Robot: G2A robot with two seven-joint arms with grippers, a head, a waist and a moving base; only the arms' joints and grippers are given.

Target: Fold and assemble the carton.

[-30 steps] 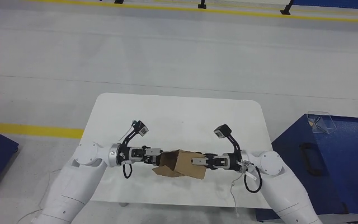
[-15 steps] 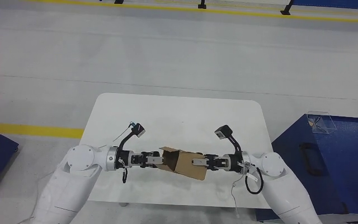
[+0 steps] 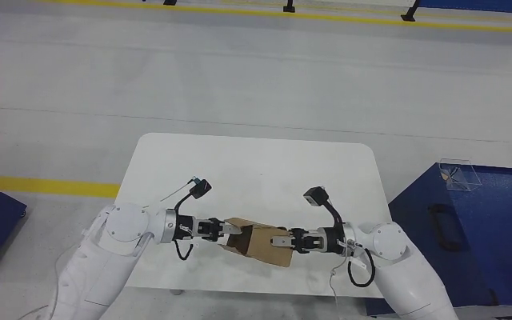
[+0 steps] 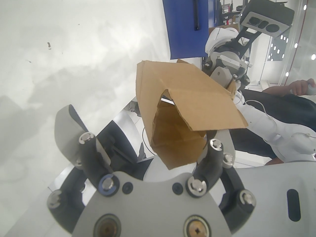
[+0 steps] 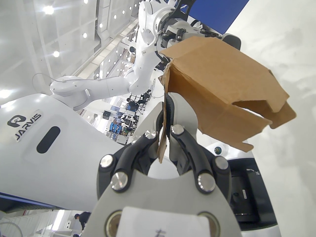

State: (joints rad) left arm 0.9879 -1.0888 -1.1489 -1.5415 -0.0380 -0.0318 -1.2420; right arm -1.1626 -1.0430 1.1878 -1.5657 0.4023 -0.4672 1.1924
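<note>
One carton (image 3: 260,242): right gripper (image 5: 165,110) fingers pinching its flap, left gripper (image 4: 144,127) fingers spread

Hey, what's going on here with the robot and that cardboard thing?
The robot's two arms have a brown cardboard carton between them, near the front edge of the white table. The right gripper is shut on one flap. The left gripper is open at the opposite end, straddling another flap. The carton is only partly folded.
</note>
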